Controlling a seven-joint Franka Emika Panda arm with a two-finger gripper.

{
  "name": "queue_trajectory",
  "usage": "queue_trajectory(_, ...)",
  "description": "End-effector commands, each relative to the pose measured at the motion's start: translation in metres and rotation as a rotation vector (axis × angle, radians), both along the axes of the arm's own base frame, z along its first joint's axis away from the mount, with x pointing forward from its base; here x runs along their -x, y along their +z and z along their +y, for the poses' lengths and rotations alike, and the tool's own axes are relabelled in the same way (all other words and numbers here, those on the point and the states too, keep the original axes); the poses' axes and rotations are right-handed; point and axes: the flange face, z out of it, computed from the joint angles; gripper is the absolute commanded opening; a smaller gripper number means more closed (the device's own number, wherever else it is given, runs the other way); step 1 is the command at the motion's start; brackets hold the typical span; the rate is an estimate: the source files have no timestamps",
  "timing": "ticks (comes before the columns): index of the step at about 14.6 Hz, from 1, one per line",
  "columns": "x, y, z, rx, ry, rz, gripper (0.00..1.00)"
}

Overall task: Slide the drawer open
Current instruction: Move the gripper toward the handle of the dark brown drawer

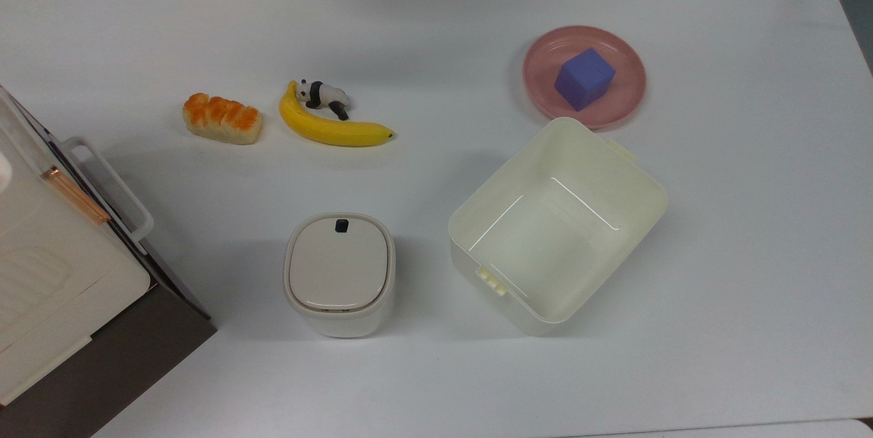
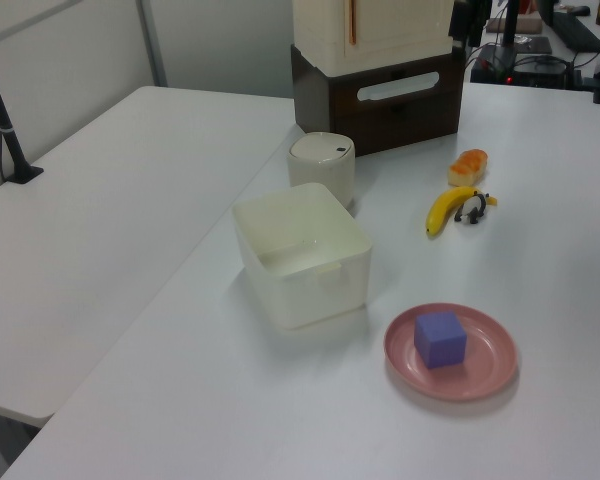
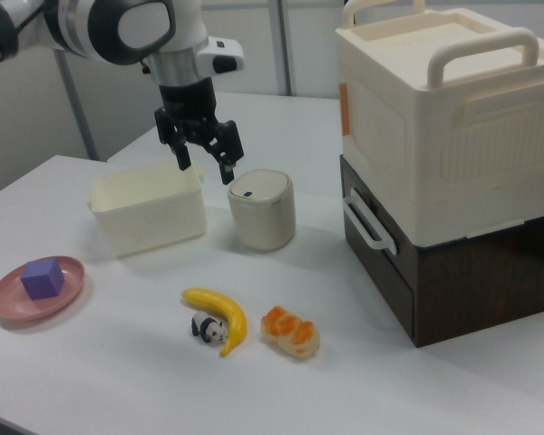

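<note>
To open the drawer [image 3: 381,258], the gripper [image 3: 205,159] would best come level with the white handle [image 3: 366,220], straddle the bar with one finger on each side, close, then pull straight out from the dark front (an angled pull could jam it). The jaws hang spread wide, pointing down, holding nothing and touching nothing. The drawer sits shut, well apart from the jaws, lower and off to the right view's right, under the cream box [image 3: 440,127].
</note>
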Motion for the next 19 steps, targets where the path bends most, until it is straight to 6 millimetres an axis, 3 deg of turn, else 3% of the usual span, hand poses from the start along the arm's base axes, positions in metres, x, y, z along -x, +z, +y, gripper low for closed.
queue_trajectory(1, -0.012, -0.023, -0.029, 0.06, 0.14, -0.009, 1.0)
queue_trajectory(6, -0.023, -0.05, -0.084, 0.12, 0.437, -0.003, 1.0)
queue_trajectory(10, -0.039, -0.062, -0.1, 0.223, 0.505, -0.041, 1.0)
queue_trajectory(16, -0.078, -0.106, -0.112, 0.386, 0.547, -0.098, 1.0)
queue_trajectory(19, -0.084, -0.122, -0.13, 0.422, 0.539, -0.114, 1.0)
